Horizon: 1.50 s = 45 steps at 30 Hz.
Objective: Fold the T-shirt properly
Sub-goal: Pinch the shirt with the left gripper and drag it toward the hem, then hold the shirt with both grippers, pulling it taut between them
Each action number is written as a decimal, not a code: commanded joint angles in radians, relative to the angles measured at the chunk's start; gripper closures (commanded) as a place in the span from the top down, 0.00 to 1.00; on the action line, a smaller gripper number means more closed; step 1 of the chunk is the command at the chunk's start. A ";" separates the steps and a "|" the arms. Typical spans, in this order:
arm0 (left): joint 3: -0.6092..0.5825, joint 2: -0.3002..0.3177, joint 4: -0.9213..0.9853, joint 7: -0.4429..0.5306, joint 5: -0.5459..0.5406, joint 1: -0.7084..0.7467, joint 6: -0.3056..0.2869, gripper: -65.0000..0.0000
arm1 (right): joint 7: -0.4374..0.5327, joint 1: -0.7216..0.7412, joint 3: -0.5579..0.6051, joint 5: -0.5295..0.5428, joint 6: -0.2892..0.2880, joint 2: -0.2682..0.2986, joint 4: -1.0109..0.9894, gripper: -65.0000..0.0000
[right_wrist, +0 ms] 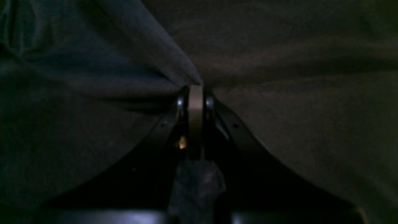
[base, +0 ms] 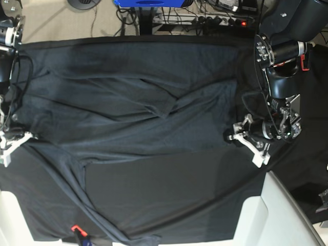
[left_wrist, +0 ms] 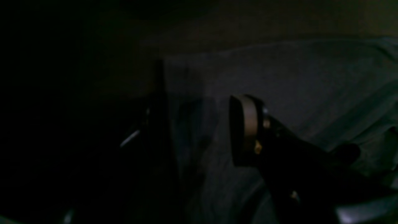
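The dark slate-grey T-shirt [base: 133, 118] lies spread and wrinkled over the black table covering [base: 169, 200]. At the view's left edge my right gripper [base: 32, 136] holds the shirt, and creases run toward it. In the right wrist view that gripper [right_wrist: 196, 88] is shut, with a ridge of T-shirt [right_wrist: 77, 93] fabric pinched at its tips. My left gripper [base: 229, 137] sits low at the shirt's right edge. In the left wrist view it [left_wrist: 199, 112] stands open, one pad [left_wrist: 245, 124] lit, with the T-shirt [left_wrist: 279, 71] edge lying between its fingers.
White table corners [base: 277, 205] show at the front beyond the black covering. Cables and a power strip [base: 220, 20] lie on the floor behind the table, by a blue object [base: 148, 2]. A small red item [base: 76, 228] sits at the front edge.
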<state>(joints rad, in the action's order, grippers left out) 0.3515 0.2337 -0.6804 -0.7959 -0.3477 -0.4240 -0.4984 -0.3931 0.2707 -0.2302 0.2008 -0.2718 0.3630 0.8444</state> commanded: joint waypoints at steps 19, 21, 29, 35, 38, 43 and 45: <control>0.001 0.019 0.172 0.186 0.002 -0.057 0.000 0.00 | 0.023 0.025 -0.008 0.001 0.001 0.020 0.017 0.01; -0.001 0.019 0.170 0.186 0.002 -0.074 0.000 0.00 | 0.023 0.025 -0.007 0.001 0.001 0.020 0.017 0.01; -0.058 0.020 0.124 0.142 0.003 -0.140 0.000 0.00 | 0.058 0.031 -0.002 0.001 0.001 0.020 0.017 0.01; -0.116 0.017 -0.012 0.080 -0.007 -0.141 0.000 0.00 | 0.089 0.032 -0.001 0.001 0.001 0.023 0.017 0.01; -0.101 0.017 -0.068 0.049 -0.007 -0.141 0.000 0.00 | 0.089 0.052 -0.001 0.001 0.001 0.024 0.017 0.01; -0.101 0.022 -0.143 0.000 -0.007 -0.141 0.000 0.00 | 0.128 0.069 0.001 0.001 0.001 0.024 0.017 0.01; -0.101 0.023 -0.166 -0.016 -0.007 -0.141 0.000 0.00 | 0.142 0.071 0.001 -0.001 0.001 0.024 0.016 0.01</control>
<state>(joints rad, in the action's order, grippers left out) 0.2478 0.2440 -0.8268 -0.8284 -0.3428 -0.5339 -0.4969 -0.2756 0.3157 -0.2287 0.2008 -0.2718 0.3656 0.8444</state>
